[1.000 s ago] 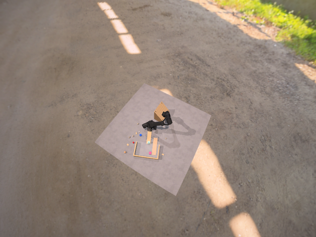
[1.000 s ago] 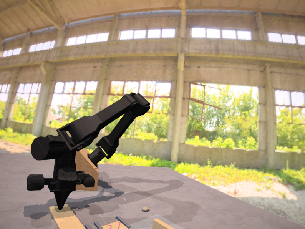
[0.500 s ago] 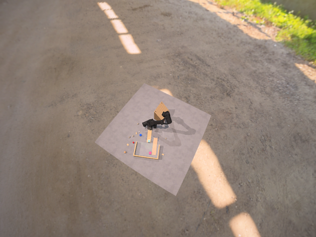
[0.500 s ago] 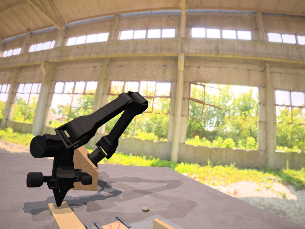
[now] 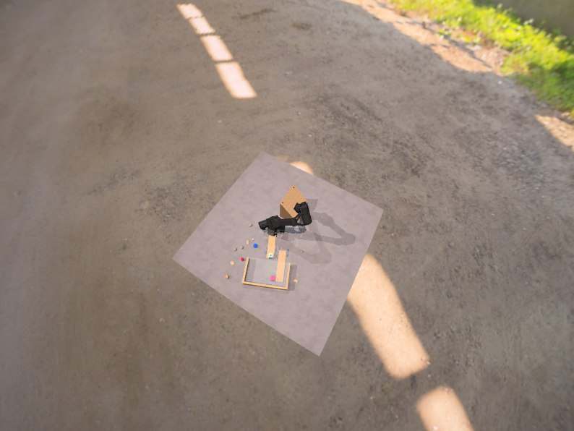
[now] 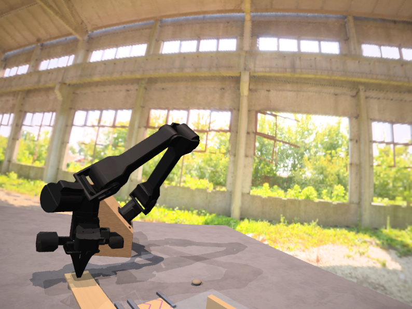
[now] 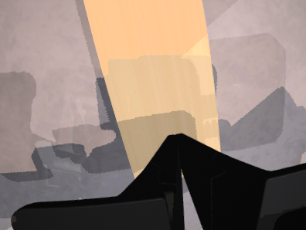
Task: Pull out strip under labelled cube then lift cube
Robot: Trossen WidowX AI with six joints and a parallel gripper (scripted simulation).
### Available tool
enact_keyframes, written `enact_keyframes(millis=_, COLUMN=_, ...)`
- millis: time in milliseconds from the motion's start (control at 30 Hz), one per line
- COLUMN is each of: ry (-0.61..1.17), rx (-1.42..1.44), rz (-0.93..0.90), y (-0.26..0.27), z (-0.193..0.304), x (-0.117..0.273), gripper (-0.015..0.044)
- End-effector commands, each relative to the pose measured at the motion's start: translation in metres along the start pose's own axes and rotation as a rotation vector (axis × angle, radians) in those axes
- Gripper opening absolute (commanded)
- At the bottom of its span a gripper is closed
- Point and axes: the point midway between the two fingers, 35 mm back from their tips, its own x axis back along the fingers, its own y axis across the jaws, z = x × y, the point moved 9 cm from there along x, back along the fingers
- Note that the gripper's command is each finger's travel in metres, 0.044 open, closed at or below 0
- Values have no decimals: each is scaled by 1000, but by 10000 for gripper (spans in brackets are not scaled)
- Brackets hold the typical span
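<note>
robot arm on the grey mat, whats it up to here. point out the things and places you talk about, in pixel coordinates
The black robot arm [image 5: 303, 214] [image 6: 142, 163] has its pincer [image 5: 272, 233] [image 6: 79, 276] [image 7: 175, 140] shut, tips down at one end of a wooden strip [image 5: 272, 244] [image 6: 90, 294] [image 7: 154, 38], seemingly working it by contact, not by a grip. A small teal-and-white cube [image 5: 270, 255] sits at the strip's other end, by the tray's [image 5: 264, 286] [image 6: 218, 303] open side. A second strip [image 5: 281, 264] [image 6: 146, 306] lies partly in the tray, near a pink block [image 5: 272, 278]. The cube isn't lifted.

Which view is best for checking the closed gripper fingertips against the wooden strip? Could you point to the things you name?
Wrist: it shows the closed gripper [image 5: 272, 233] [image 6: 79, 276] [image 7: 175, 140] large, tips over the wooden strip [image 5: 271, 244] [image 6: 91, 294] [image 7: 151, 35]. Exterior gives a side-on look at the tips near the strip's end; top shows them tiny, beneath the arm.
</note>
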Motion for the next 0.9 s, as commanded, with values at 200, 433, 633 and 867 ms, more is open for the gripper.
enact_keyframes(millis=200, ry=30, rx=-9, rz=-16, y=4, z=7, x=-6, gripper=0)
enact_keyframes(millis=433, ry=30, rx=-9, rz=-16, y=4, z=7, x=-6, gripper=0)
enact_keyframes(millis=633, ry=24, rx=-7, rz=-9, y=-3, z=-4, x=32, gripper=0)
enact_keyframes(millis=867, ry=30, rx=5, rz=-14, y=-3, z=-7, x=42, gripper=26)
